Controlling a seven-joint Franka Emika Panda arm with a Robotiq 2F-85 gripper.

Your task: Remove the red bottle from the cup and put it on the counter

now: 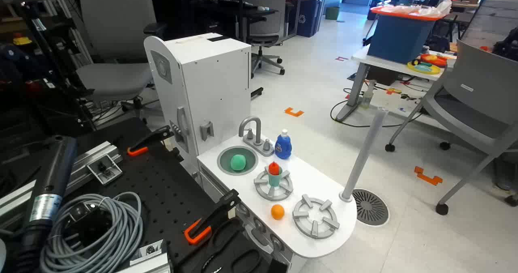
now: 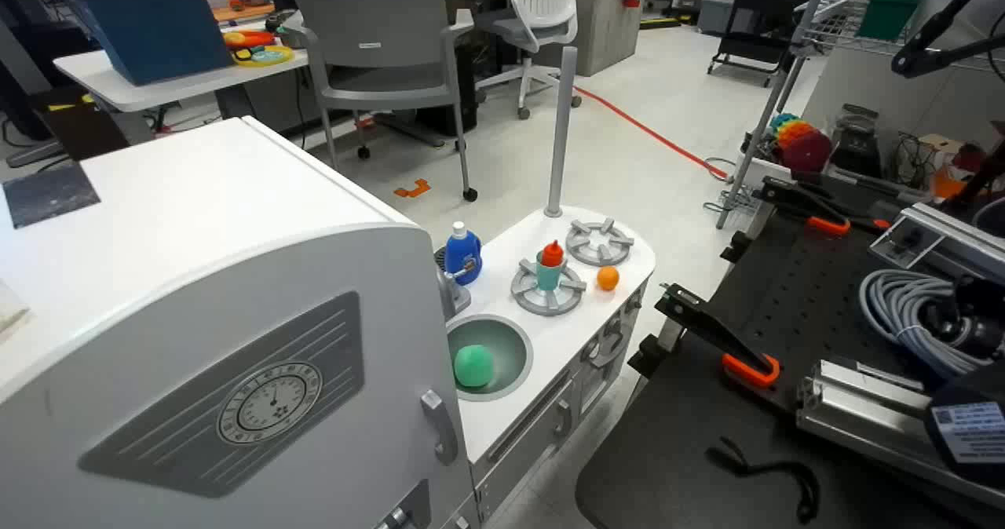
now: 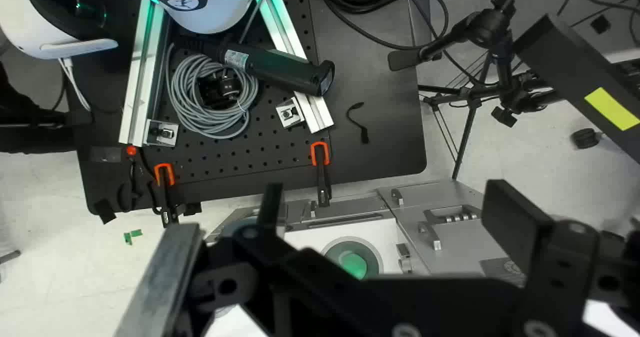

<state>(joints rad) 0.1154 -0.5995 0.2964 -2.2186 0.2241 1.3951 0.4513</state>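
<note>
left to right in an exterior view: a coiled grey cable [image 1: 126, 226] lies on the black bench [image 1: 162, 192]. an orange-tipped clamp [image 1: 220, 209] projects from the bench edge toward the counter [image 1: 309, 180]. a tall white cabinet [image 1: 218, 78] adjoins the counter. the sink [image 1: 223, 159] contains a green round piece [image 1: 238, 162]; the faucet [image 1: 258, 132] rises beside it. the teal cup [image 1: 274, 180] stands upright on a burner [image 1: 261, 181], with the red bottle [image 1: 274, 168] seated inside, top above the rim. the orange ball [image 1: 277, 212] lies near this burner. the blue bottle [image 1: 283, 146] stands beside the faucet, near the cup. further right: another burner [image 1: 300, 214] and a grey post [image 1: 364, 155] rising from the counter's end. in the wrist view, the gripper [image 3: 387, 197] holds its fingers [image 3: 515, 222] wide apart; its body obstructs part of the counter, and whether the cup lies behind it cannot be told.
</note>
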